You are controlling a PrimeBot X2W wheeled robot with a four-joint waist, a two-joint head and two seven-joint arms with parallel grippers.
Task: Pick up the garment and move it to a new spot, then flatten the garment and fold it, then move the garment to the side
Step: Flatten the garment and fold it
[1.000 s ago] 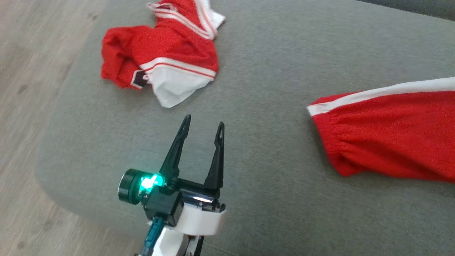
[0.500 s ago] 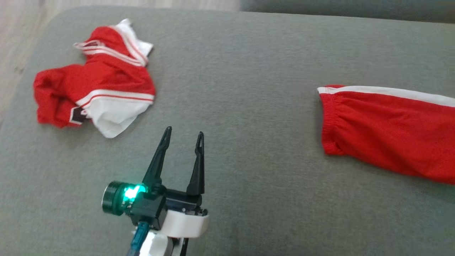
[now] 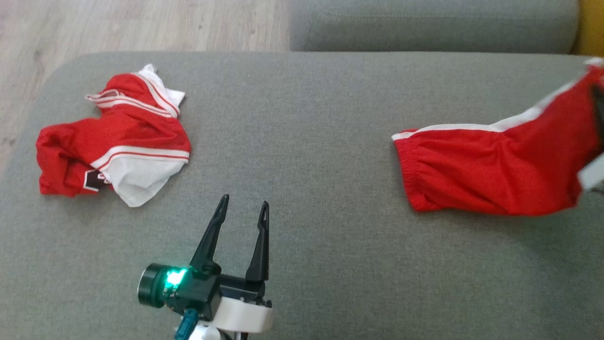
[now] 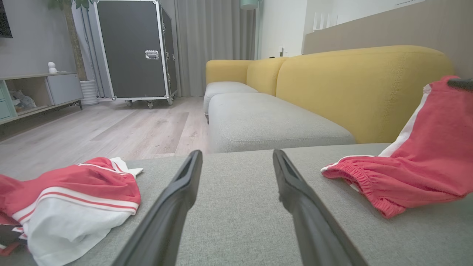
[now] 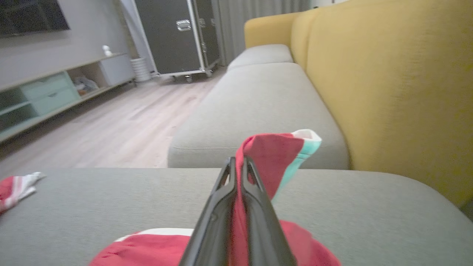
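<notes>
Clearly the two fingers of our right gripper are pressed together with a fold of the red shorts pinched between them, the cloth rising past the tips in a small peak with a white edge. We judge that grip sits near a corner or hem, since a pinch there lets the rest of the fabric hang and straighten under its own weight. Outward from the pinch, the shorts slope down from the raised right end to the gathered elastic end, which rests on the grey seat cushion, so the garment is half lifted and half lying on the right part of the seat. Our left gripper hovers low over the cushion's front, fingers spread wide and holding nothing, well apart from the shorts; we read it as idle while the right gripper alone folds the cloth over. A crumpled red-and-white garment lies at the far left of the cushion, apart from both grippers, while the shorts are being folded over where they lie. Behind stands the yellow backrest, and the wooden floor lies beyond the left edge
</notes>
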